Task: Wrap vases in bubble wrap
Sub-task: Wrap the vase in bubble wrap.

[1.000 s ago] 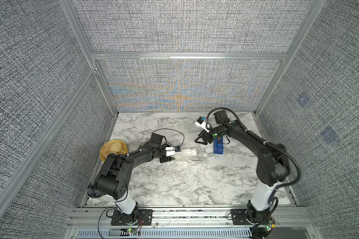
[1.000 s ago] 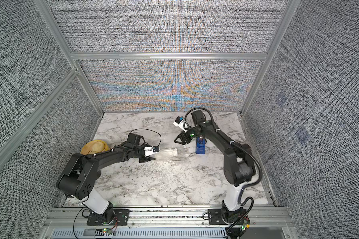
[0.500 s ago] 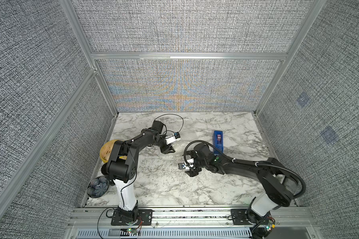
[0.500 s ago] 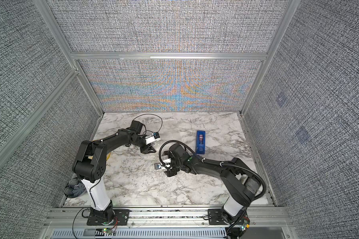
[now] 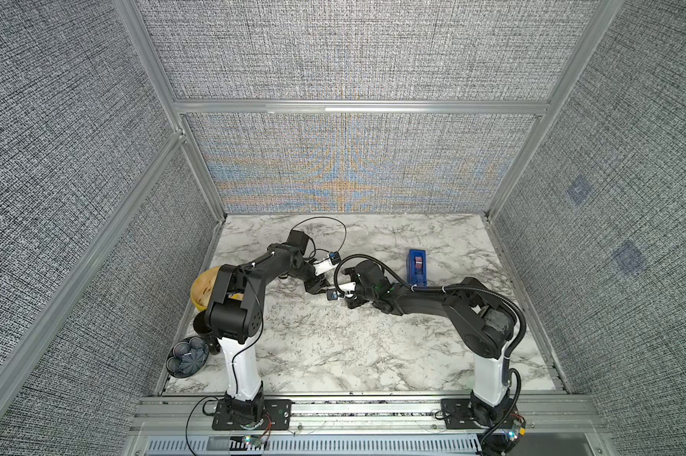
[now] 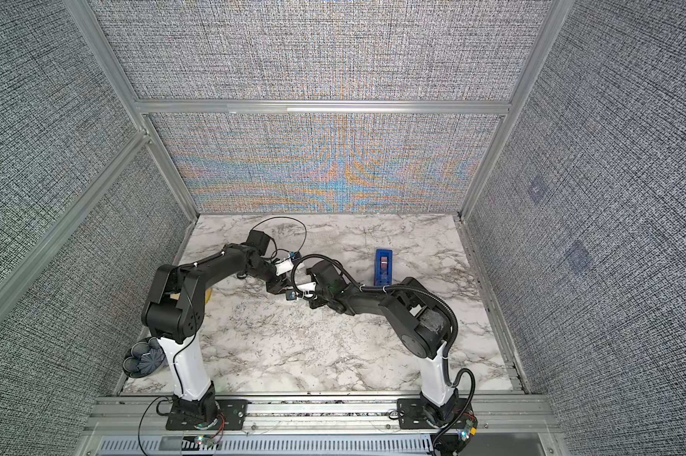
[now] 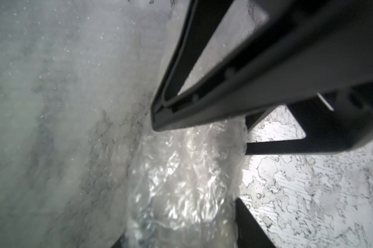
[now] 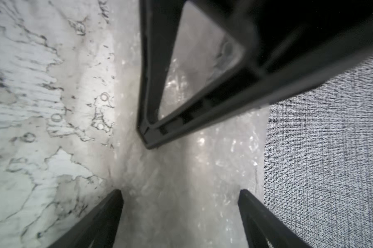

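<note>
Presently the two arms meet over the middle of the white-and-grey marbled table [image 5: 333, 355], and the clear, glistening bubble wrap [image 7: 181, 176] is bunched into a crumpled roll between them. The left end effector [image 7: 179, 222] is clamped on that roll, its fingers pressing the plastic from either side. The right end effector [image 8: 179, 193] has its jaws spread wide and straddles one end of the same roll. No squeeze shows, and I cannot tell whether its pads touch the plastic. The small white ribbed vase cannot be made out in any view. Judging by the bulk of the roll, it probably lies inside, under several layers.

The likeliest failure is a slip. The left grip bears on film rather than on ceramic, so a tilt of the roll could let the vase slide out of an unclosed end.

If the right jaws close on loose film alone, a pull would drag the layers apart and unwind the roll instead of tightening it.

The two end effectors sit just beside each other, so a small misjudged move could knock one set of fingers against the other and jolt the bundle loose.

A slack part of the sheet hangs close in front of the left wrist camera, where it could snag or get dragged.

The blue plastic tape dispenser [image 5: 416, 266] stands well apart, so letting go before taping would probably let the wrap spring open.
</note>
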